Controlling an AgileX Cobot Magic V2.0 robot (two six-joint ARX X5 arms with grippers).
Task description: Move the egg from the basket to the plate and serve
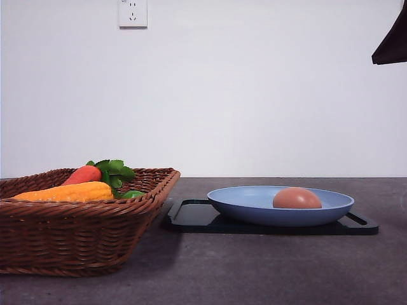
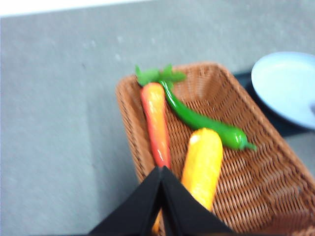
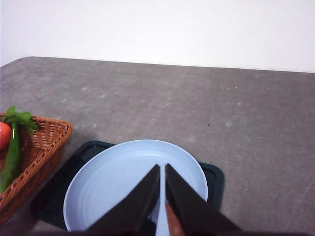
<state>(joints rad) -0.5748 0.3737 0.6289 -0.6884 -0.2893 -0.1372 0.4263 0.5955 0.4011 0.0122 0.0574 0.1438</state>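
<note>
On the light-blue plate [image 1: 254, 204], right of its middle, the egg [image 1: 297, 198] is lying, smooth, oval and pinkish-brown, much smaller than the round, shallow dish under it. The plate is sitting on a flat, glossy black tray [image 1: 194, 216] whose corners are showing past the rim on both sides. Just left of the tray, the dark woven basket [image 1: 76, 238] is standing with its slanted wall nearly reaching the tray's edge. Inside it a carrot [image 2: 155, 120] with green leaves, an orange corn cob [image 2: 202, 164] and a long, shiny green pepper [image 2: 202, 120] are lying side by side. All of this is resting on a grey, speckled table [image 1: 267, 273] before a plain white wall with a socket [image 1: 133, 13].

The left gripper [image 2: 161, 189] is hanging over the basket, its black fingers pressed together and empty. The right gripper [image 3: 162, 189] is hovering over the plate, fingers nearly meeting at the tips; something reddish is showing between them lower down, and I cannot tell whether they are clamping anything.
</note>
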